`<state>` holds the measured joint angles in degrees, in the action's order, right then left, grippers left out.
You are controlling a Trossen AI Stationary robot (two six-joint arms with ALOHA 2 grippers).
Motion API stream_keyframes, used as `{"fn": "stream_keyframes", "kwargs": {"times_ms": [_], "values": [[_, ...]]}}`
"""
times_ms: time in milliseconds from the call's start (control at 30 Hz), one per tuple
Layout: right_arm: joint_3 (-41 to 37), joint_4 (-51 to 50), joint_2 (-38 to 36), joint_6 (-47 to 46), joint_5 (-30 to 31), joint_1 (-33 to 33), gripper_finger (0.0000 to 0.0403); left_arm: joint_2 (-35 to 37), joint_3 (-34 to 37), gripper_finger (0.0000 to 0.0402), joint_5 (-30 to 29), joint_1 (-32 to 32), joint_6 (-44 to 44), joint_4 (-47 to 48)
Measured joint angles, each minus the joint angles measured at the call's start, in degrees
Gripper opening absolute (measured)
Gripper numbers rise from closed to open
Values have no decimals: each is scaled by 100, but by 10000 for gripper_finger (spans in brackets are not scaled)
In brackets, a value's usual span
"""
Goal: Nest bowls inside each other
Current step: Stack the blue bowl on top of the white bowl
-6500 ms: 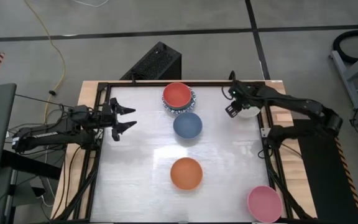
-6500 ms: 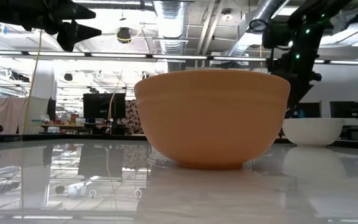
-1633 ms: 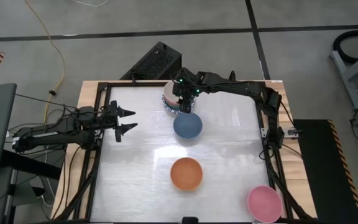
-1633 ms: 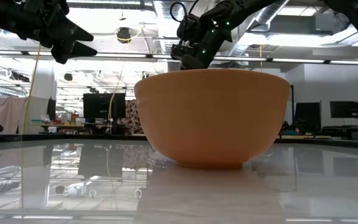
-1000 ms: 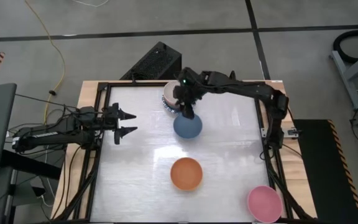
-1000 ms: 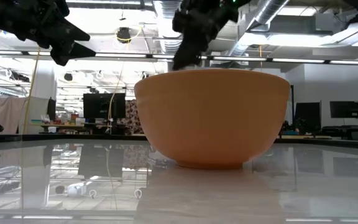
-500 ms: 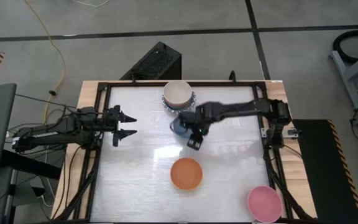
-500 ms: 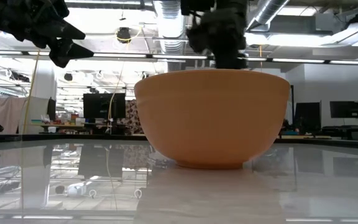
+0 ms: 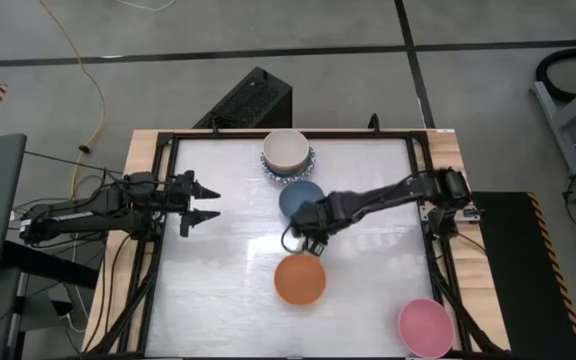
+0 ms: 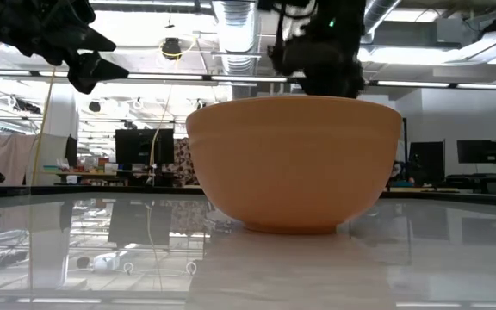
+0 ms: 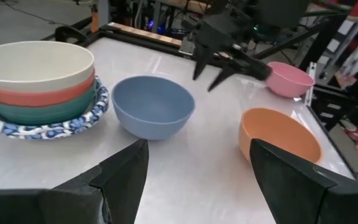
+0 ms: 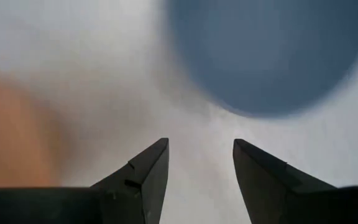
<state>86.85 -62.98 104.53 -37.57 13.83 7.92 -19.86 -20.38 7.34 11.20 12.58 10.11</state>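
Observation:
A stack of bowls point(image 9: 287, 155) stands at the far middle of the table: cream on top, then red and teal, with a blue-patterned one at the bottom point(image 11: 39, 118). Nearer lie a blue bowl point(image 9: 300, 197), an orange bowl point(image 9: 299, 279) and a pink bowl point(image 9: 426, 326), each upright on its base. My right gripper point(image 9: 303, 242) hangs open over the bare table between the blue bowl point(image 12: 272, 50) and the orange bowl point(image 12: 11, 124), pointing steeply down and holding nothing. At the left edge my left gripper point(image 9: 211, 201) waits open, roughly level.
A black frame point(image 9: 268, 137) borders the white tabletop point(image 9: 218, 290). Bare table lies left of the bowls and between the orange and pink bowls. In the low view the orange bowl point(image 10: 294, 164) fills the middle and hides what stands behind it.
My right gripper has gone from beside the stack, over the blue bowl, toward the table's near edge, and it has stayed at about the same height. It has rolled and tipped from slanting to pointing steeply down. The cream bowl has moved onto the stack; no other bowl has moved.

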Motion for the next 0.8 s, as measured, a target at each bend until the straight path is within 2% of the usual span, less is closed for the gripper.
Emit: {"fn": "stream_keyframes", "kwargs": {"times_ms": [233,300,400,800], "values": [[0,1829,0,2384,148,537,198,0,0,270,-27,0,-164,-8],[1,2230,0,2815,147,575,198,0,0,270,-67,0,-173,-35],[7,2439,0,3000,153,505,198,0,0,270,-72,0,-177,-48],[11,2067,152,2736,190,-24,198,0,0,270,-177,0,-233,-39]]}}
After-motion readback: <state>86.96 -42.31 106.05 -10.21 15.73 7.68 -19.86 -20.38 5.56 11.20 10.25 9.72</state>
